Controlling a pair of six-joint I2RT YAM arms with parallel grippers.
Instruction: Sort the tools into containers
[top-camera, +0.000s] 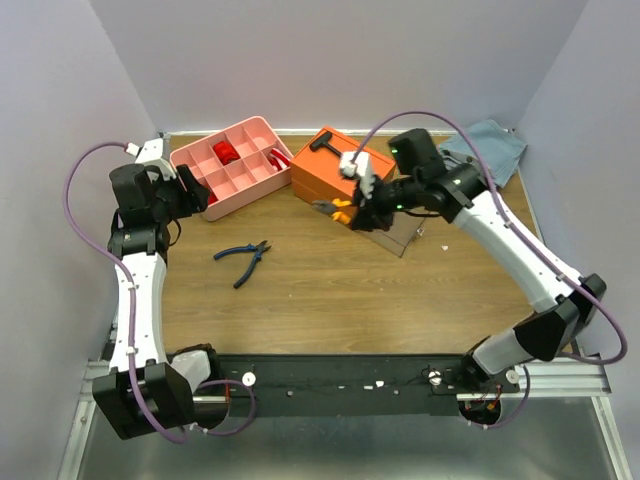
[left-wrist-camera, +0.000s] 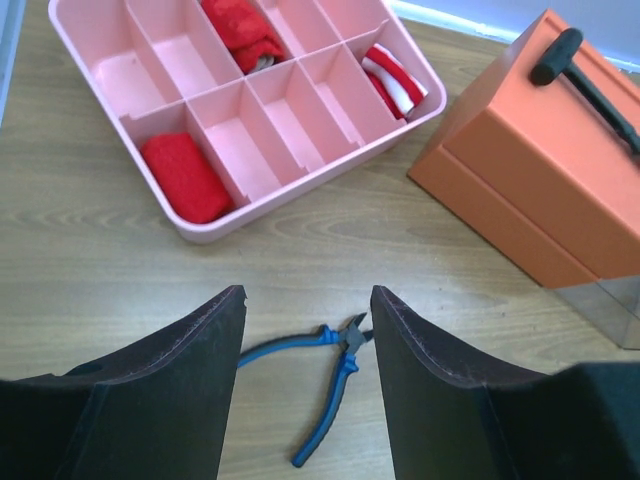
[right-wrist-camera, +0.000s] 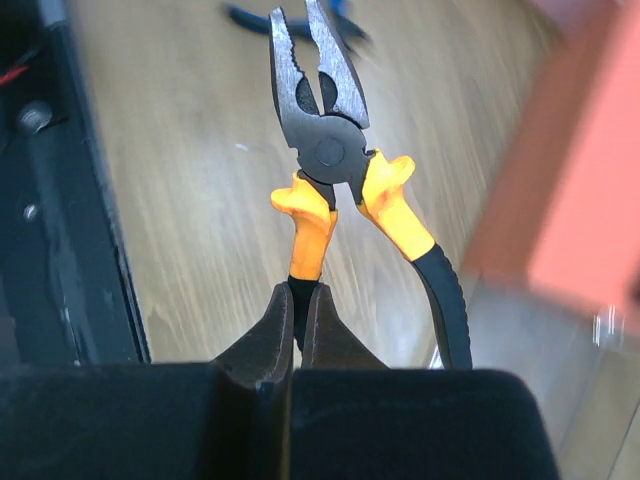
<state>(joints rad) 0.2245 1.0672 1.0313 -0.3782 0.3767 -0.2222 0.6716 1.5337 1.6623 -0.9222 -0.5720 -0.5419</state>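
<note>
While the orange-handled pliers are carried clear of the tabletop, the right gripper is fully closed on one handle only, just behind the orange guard. The second handle hangs free beside it.

Location: in the air, just in front of the orange box.

Long axis: straight out from the gripper, nose leading, away from the wrist and toward the open tabletop.

Handling, as judged:
- The tool is steel, rigid and heavy for its size, with the weight forward at the head.
- The rubber sleeve should give good friction.
- A single-handle hold leaves the pivot free, so the loose handle may swing and the head may sag or twist.
- A hold across both handles near the pivot would be steadier.

The left gripper is partly open and holds nothing. It is poised above the blue-handled pliers. These lie flat on the tabletop near the pink tray, handles splayed, nose toward the orange box.
</note>
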